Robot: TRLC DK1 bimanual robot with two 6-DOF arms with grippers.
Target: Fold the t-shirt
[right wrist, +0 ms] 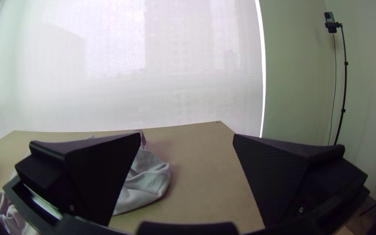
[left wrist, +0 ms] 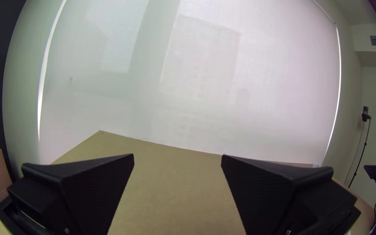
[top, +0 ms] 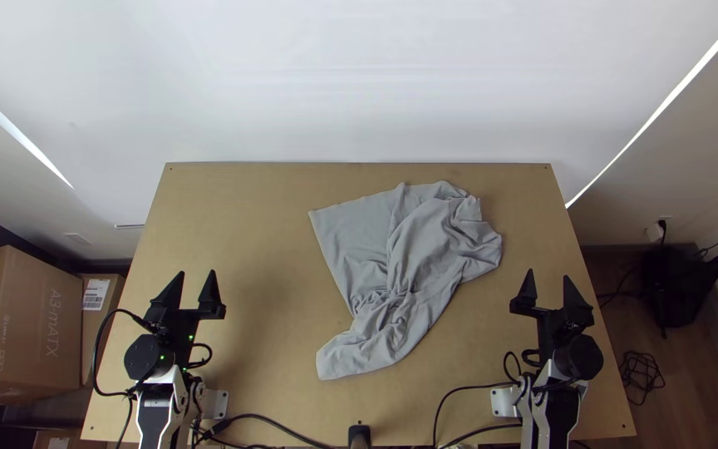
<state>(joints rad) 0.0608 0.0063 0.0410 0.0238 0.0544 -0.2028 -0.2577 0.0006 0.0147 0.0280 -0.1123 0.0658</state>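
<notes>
Your grey t-shirt lies crumpled mid-table, flatter at its far-left part. Both the left gripper and right gripper have fingers spread, holding nothing. Pinch the bunched middle and you could grab several layers, dragging everything into a tighter wad.

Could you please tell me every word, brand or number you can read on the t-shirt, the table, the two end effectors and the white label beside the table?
T-shirt: no readable text.
Table: none.
Left end effector: none.
Right end effector: none.
White label on a cardboard box: printed, but too small to read.
</notes>
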